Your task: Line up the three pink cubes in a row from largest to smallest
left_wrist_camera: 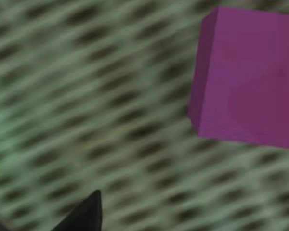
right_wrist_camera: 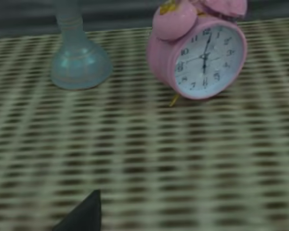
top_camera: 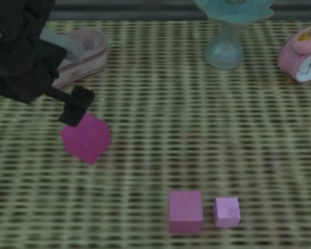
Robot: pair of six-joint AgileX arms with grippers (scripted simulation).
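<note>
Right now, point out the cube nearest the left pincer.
The large magenta cube, alone at the table's left, right by the left pincer. The medium pink cube and small lilac cube sit together far off.

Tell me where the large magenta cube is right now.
In the top view, the large magenta cube sits on the table's left side, turned at an angle, just below the left gripper and well left of the medium pink cube.

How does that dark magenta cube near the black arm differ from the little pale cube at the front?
The large magenta cube is bigger and deeper in colour than the small pale cube. It sits turned at an angle at the table's left, by the left gripper; the pale one sits square beside the medium pink cube. Both are plain cubes.
</note>
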